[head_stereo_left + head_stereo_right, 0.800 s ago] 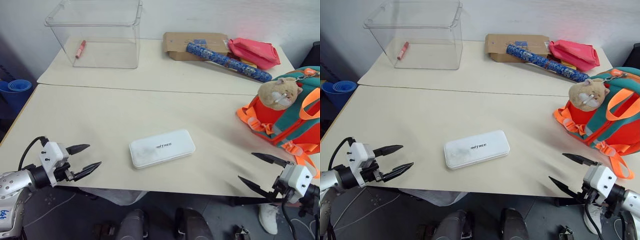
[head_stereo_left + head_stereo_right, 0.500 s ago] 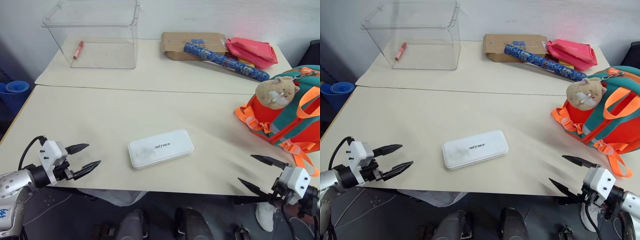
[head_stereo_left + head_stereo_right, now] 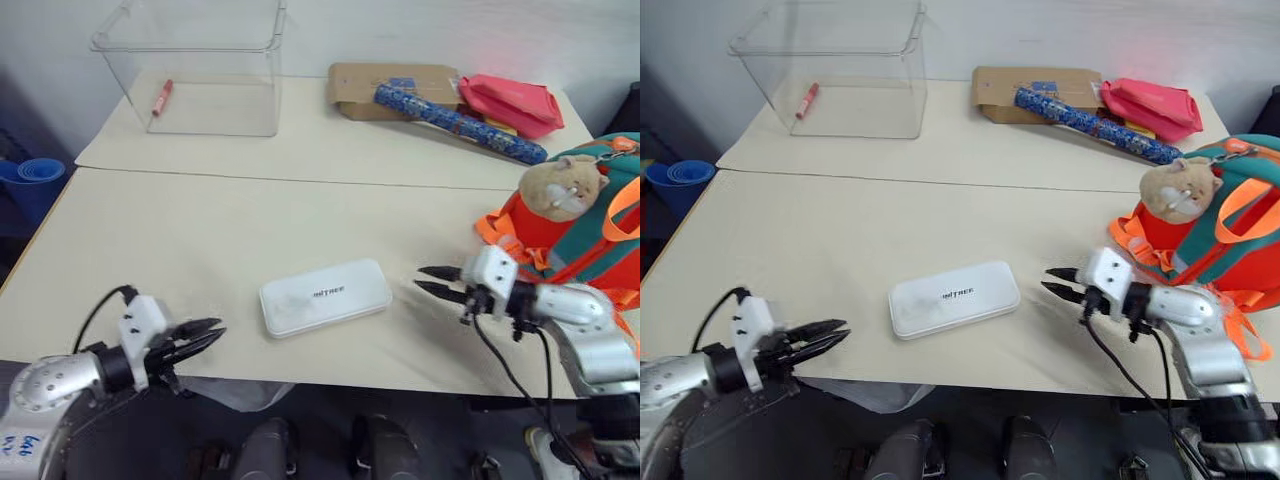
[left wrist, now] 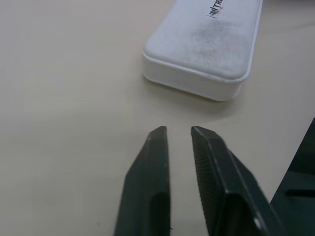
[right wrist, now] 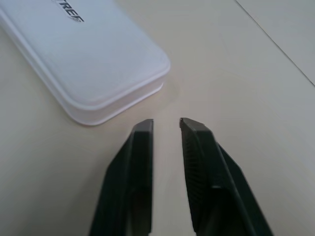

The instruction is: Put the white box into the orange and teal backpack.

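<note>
Across the pale desk [image 3: 200,230] we are looking first at a clear plastic bin [image 3: 195,65] at the far left, holding one small red object [image 3: 161,97]. We are finding the white box [image 3: 324,296] lying flat near the front edge, its grey lettering too small to read surely. Our left gripper [image 3: 205,336] and right gripper [image 3: 432,281] are flanking it, both nearly closed, touching nothing. We are seeing the orange and teal backpack [image 3: 570,245] standing at the right.
</note>
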Controlling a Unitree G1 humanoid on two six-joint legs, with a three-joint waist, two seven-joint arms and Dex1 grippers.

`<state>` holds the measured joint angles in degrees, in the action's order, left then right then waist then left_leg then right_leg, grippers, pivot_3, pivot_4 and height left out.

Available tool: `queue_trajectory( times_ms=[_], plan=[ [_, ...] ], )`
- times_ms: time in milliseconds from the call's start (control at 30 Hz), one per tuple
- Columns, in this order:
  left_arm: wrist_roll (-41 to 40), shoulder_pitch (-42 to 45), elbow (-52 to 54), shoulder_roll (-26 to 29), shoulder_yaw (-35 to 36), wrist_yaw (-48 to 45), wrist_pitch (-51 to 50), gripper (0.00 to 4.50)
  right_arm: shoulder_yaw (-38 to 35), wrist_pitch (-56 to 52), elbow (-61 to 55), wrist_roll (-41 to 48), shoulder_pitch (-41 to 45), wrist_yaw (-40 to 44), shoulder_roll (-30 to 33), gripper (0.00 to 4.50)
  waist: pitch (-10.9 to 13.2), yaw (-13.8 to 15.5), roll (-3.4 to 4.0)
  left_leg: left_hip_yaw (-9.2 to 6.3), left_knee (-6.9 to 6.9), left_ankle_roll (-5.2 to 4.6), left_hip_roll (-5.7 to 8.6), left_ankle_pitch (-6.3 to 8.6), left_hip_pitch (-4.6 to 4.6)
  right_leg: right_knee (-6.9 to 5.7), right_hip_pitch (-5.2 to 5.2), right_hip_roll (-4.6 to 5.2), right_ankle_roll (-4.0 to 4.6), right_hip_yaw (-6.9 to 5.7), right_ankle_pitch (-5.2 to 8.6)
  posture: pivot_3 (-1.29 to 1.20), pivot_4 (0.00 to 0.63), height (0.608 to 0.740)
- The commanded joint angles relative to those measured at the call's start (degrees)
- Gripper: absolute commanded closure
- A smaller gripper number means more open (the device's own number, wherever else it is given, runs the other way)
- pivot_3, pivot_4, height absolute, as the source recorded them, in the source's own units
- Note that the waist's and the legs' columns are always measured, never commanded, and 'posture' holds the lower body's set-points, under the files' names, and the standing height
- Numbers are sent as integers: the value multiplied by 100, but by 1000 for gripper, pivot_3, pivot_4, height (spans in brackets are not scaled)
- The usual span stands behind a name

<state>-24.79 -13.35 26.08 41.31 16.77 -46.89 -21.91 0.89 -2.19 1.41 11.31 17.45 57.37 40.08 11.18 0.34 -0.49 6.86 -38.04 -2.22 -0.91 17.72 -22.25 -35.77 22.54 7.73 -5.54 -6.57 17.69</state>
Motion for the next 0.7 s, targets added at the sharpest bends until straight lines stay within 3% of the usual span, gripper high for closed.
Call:
queue_trajectory(
  times_ms=[33,233,300,700],
  plan=[
    [386,359,-127,67,-327,149,156,4500,272,309,453,-297,344,-90,-207,4473,0,-12,0,1,-3,-1,0,-1,0,-2,-2,0,0,0,0,0,150,740],
    [216,765,-272,-75,-727,-5,-49,4500,597,-24,783,-263,772,164,-454,4473,0,-88,0,8,-4,-7,0,-4,1,-13,1,-7,-1,1,-1,0,150,740],
    [94,885,-260,-44,-877,115,-668,4500,648,-143,717,-228,733,274,-440,4473,0,-83,0,8,-4,-7,-1,-4,1,-14,0,-8,-1,1,0,0,150,740],
    [371,1827,-727,-580,-1658,119,-556,4500,206,-840,-690,579,-482,784,-24,4473,0,-36,0,4,-10,-10,1,-6,2,-13,-7,-6,-2,-1,-1,0,150,740]
  ],
)
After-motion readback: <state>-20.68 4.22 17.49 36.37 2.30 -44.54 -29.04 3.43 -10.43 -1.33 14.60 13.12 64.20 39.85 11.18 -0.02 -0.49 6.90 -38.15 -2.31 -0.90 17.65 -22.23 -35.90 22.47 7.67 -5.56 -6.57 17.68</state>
